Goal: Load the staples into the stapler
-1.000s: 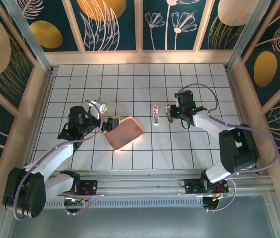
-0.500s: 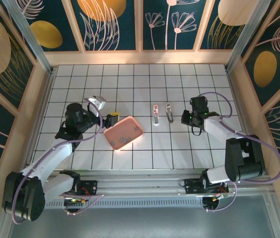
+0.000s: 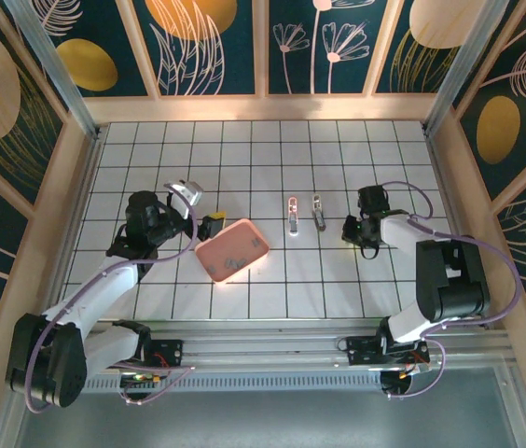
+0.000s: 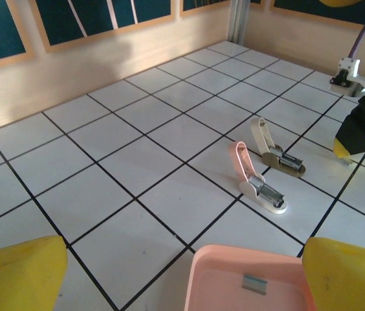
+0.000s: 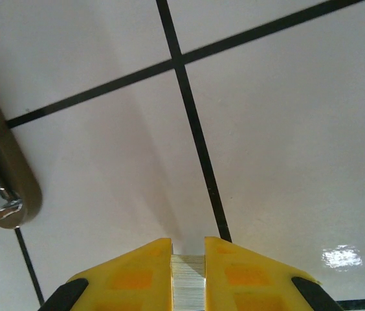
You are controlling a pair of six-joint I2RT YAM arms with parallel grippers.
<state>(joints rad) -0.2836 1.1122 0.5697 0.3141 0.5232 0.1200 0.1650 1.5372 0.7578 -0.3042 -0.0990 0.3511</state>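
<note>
So: right gripper (image 5: 188, 248) clamped on a staple strip (image 5: 188, 285)

The strip is a short, silvery, ribbed block pinched between the yellow pads. The pink stapler (image 3: 291, 214) lies hinged open, lid up, metal channel exposed. In the top view it's at 9 o'clock of that gripper, with a tan stapler (image 3: 317, 211) between them. The left gripper (image 3: 214, 224) gapes wide. A pink tray (image 3: 252, 241) at its 4 o'clock holds several spare staple slivers (image 4: 255, 282).

The right claw (image 5: 188, 258) pinches a strip of staples (image 5: 188, 288) over white tiles (image 5: 286, 129), near a tan stapler base (image 5: 4, 191).
</note>
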